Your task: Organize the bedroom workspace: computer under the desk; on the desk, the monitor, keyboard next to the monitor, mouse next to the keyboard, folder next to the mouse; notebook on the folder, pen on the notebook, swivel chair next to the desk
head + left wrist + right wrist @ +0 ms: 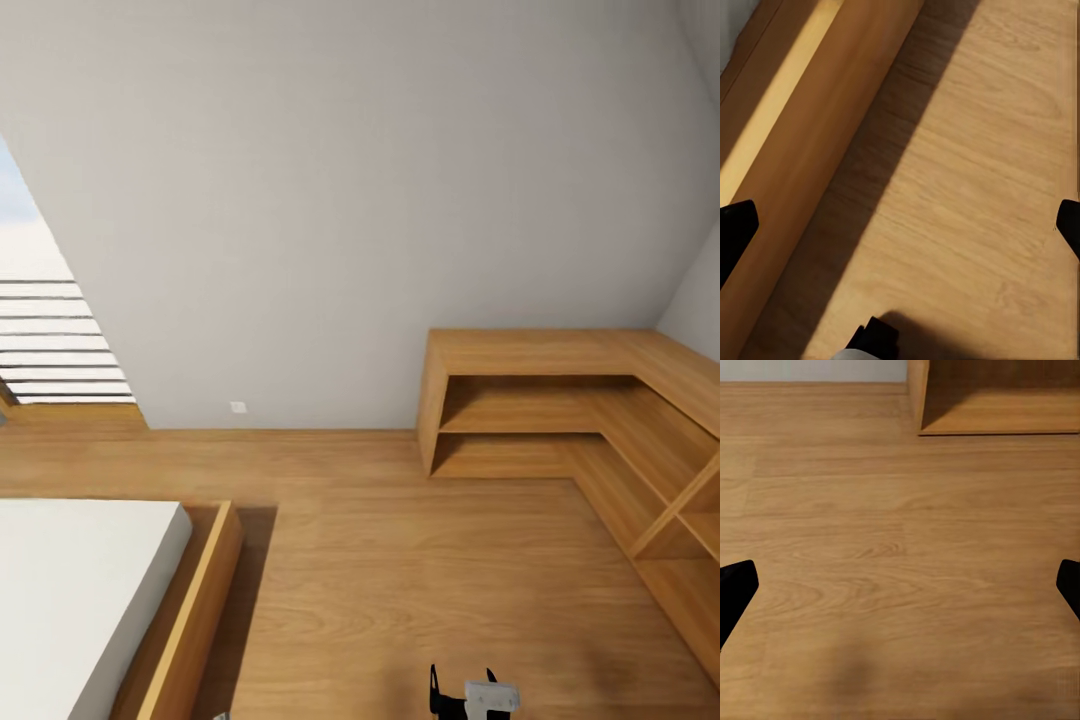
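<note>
I am in a bedroom, facing a plain white wall over a wooden floor [400, 560]. My left gripper [900, 232] is open over the floor, its dark fingertips [735, 225] far apart, close beside a wooden bed frame [802, 150]. My right gripper [900, 592] is also open, holding nothing, and points across bare floorboards toward the foot of a shelf unit [990, 405]. In the head view the right gripper [465, 695] pokes in at the bottom edge.
A bed with a white mattress [70, 600] in a wooden frame [195, 610] fills the lower left. A low L-shaped wooden shelf unit [560, 400] wraps the right corner. A window with a railing outside is at far left.
</note>
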Motion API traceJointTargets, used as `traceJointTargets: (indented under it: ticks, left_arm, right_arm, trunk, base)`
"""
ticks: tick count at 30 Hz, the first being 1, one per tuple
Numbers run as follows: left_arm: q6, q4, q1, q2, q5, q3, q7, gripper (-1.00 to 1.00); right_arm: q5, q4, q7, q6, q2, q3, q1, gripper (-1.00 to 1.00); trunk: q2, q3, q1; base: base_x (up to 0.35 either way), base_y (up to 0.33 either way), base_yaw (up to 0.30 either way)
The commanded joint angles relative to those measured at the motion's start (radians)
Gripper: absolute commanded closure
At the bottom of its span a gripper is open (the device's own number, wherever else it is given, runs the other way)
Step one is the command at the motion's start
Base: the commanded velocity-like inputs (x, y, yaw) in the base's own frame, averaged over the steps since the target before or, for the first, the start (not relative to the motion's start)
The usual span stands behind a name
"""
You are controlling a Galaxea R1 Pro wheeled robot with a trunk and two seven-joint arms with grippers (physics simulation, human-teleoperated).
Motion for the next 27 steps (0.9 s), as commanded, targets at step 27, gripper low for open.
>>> traceJointTargets:
  ticks: [27]
  left_arm:
    - [-0.003,-0.001,0.000,0.000,0.002,-0.009,0.012,-1.00]
  right_arm:
    - [-0.002,-0.002,-0.006,-0.003,0.001,0.009,-0.001,-1.00]
  trunk:
    - [0.000,-0.001,0.001]
  base:
    - [0.330,0.000,-0.151]
